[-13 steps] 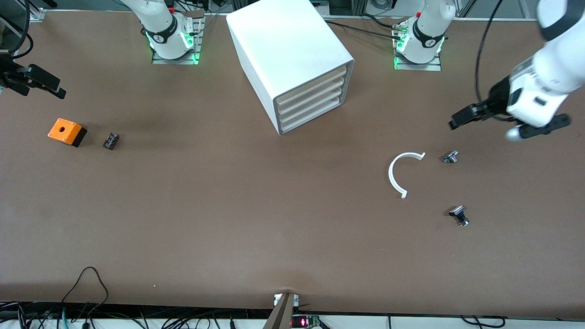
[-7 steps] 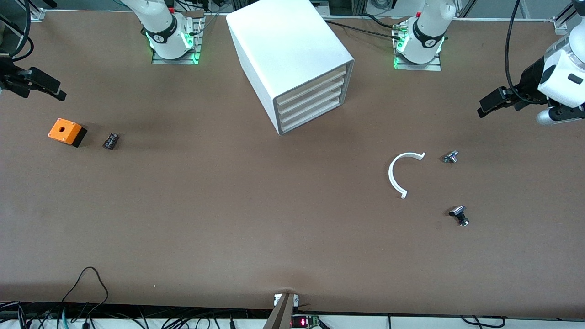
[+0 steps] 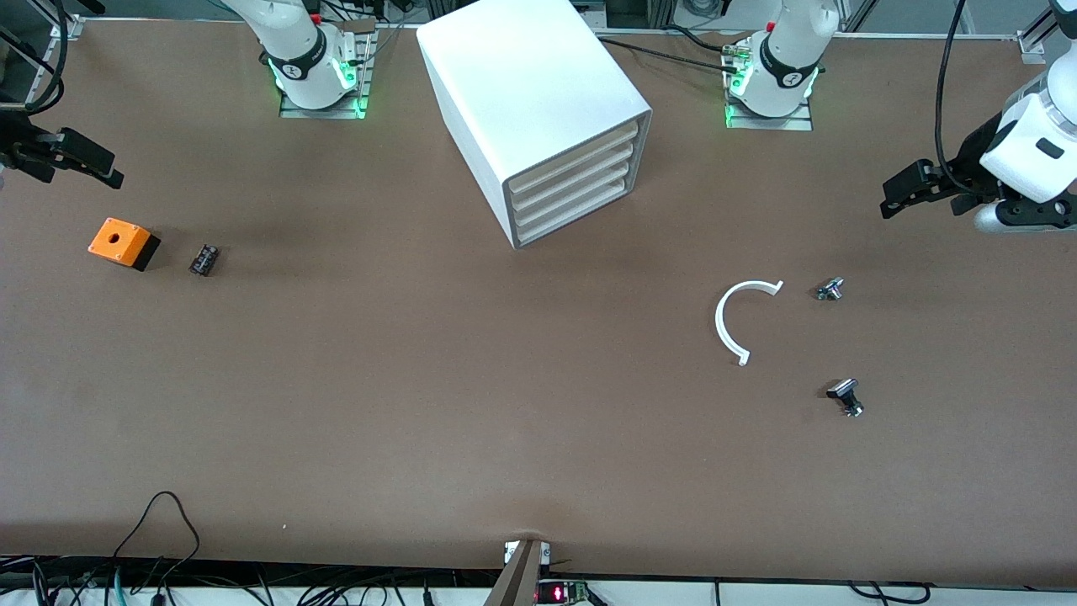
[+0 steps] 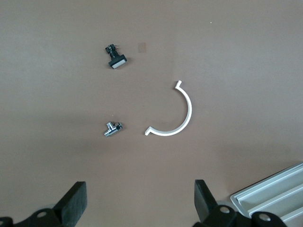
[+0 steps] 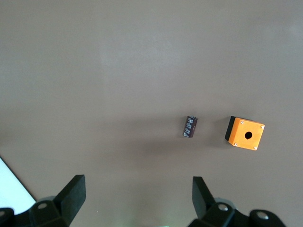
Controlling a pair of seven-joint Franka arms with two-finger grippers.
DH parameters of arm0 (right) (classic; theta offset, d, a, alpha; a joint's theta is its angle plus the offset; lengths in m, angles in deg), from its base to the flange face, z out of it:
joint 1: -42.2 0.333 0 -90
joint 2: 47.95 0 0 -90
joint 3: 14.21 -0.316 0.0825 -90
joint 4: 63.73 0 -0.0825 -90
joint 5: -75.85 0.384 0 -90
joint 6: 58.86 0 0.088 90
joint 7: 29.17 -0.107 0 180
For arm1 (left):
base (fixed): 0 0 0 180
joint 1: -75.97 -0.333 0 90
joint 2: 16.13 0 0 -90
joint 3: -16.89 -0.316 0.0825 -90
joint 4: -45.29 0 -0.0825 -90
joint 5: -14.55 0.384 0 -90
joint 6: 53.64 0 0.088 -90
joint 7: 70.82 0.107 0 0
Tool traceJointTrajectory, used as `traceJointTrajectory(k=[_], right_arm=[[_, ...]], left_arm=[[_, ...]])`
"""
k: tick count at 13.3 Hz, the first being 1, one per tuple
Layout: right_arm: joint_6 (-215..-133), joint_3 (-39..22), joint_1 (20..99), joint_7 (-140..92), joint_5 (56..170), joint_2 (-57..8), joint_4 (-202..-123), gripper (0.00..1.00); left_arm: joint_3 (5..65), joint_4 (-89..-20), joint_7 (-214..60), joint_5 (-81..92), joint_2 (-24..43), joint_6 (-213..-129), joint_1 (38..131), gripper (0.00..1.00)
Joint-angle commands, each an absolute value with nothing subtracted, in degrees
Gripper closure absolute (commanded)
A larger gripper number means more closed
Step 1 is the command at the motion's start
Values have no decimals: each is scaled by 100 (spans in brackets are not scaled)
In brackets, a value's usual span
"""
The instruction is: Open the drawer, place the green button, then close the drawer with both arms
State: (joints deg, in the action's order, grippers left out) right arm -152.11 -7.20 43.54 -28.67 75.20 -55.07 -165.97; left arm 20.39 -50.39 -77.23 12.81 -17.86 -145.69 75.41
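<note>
front view: high, facing the arm bases, takes in the whole table (image 3: pixel 421 379).
left wrist view: looks down from well above the table, sharing the white arc (image 4: pixel 176 113) and cabinet (image 4: pixel 272 196) with front view.
right wrist view: looks down from well above, sharing the orange box (image 5: pixel 245 133) with front view.

My table (image 3: pixel 421 379) is one wide brown matte surface, evenly lit, with soft shadows. Black cables (image 3: pixel 160 522) loop over its edge nearest the front camera, beside a small device with a red display (image 3: pixel 559 592). Along the edge where my bases stand I see metal frame rails (image 3: pixel 665 13) and more dark cabling (image 3: pixel 648 50). Green lights glow there.
</note>
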Motion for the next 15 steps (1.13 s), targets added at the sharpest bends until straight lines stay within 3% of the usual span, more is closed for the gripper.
traceJointTrajectory(k=[1,15], right_arm=[[-15132,-735,4360,-2803,7444,-5436,-16428,0],[-15123,-735,4396,-2812,7444,-5348,-16349,0]], left_arm=[[2120,-4832,-7601,1472,-1718,-14426,7597,0],[2138,-4814,-7619,1472,-1718,-14364,7606,0]])
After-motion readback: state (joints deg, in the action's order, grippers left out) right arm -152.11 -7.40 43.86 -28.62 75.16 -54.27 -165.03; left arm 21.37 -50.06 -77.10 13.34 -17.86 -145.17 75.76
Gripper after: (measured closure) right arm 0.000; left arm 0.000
